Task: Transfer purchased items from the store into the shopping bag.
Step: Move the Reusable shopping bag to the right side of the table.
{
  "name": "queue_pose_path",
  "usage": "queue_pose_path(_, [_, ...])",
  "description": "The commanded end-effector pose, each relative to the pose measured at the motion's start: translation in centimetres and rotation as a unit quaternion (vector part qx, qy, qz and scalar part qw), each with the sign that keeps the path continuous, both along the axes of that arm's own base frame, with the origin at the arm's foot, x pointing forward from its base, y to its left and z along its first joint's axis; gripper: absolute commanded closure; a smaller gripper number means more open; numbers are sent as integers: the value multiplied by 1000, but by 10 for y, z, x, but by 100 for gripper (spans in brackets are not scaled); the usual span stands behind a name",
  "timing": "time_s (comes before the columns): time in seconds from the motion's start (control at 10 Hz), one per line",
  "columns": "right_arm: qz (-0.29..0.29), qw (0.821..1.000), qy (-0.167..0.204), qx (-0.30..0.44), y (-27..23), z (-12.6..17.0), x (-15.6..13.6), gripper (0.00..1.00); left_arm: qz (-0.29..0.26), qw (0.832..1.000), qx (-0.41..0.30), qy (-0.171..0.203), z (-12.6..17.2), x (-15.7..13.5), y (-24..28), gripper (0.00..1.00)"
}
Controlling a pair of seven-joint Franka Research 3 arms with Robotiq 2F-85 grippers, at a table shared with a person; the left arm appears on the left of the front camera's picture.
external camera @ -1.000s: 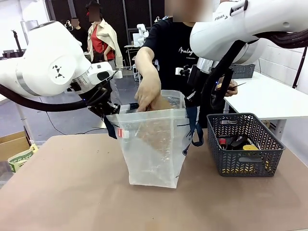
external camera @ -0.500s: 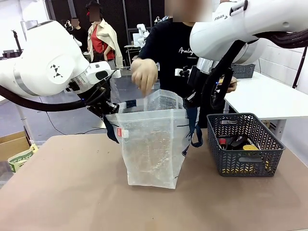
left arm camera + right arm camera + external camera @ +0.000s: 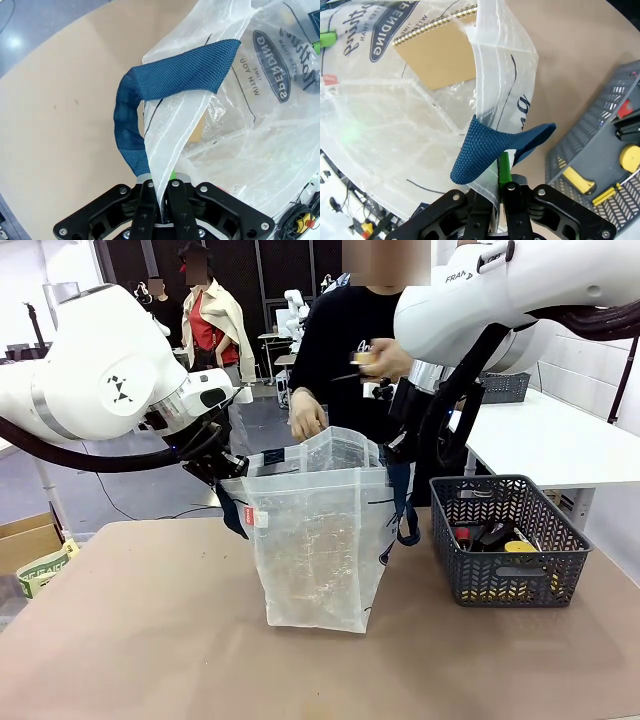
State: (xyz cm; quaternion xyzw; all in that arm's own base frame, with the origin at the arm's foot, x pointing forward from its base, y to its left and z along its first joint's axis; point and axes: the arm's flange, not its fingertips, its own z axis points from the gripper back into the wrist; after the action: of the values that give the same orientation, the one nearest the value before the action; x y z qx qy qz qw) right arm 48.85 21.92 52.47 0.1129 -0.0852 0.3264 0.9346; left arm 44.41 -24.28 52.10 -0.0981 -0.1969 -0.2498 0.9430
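Note:
The clear plastic shopping bag (image 3: 318,540) stands upright on the brown table (image 3: 150,640), its mouth held open from both sides. My left gripper (image 3: 228,472) is shut on the bag's left rim beside a navy handle (image 3: 150,85), and my left gripper (image 3: 161,195) pinches that plastic edge. My right gripper (image 3: 396,452) is shut on the right rim, where my right gripper (image 3: 499,192) clamps plastic under the other handle (image 3: 492,147). A brown spiral notebook (image 3: 437,52) lies inside the bag. One of the person's hands (image 3: 306,416) hovers over the mouth. The other hand holds a small yellowish item (image 3: 364,358) higher up.
A dark grey mesh basket (image 3: 508,540) with yellow, red and black items stands right of the bag. A white table (image 3: 560,445) lies behind it. A cardboard box (image 3: 28,540) sits off the table's left edge.
The person's hand, which was deep in the bag with a brown item, has come out and up. The other hand now holds up a small item. Both grippers kept their hold.

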Motion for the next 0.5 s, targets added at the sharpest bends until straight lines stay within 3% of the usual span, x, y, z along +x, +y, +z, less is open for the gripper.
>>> queue_pose_path(0.0, [-2,1000,0,0,-1,0,0,100,1,1000,0,-2,2,0,2,100])
queue_pose_path(0.4, [-2,1000,0,0,-1,0,0,100,1,1000,0,-2,2,0,2,100])
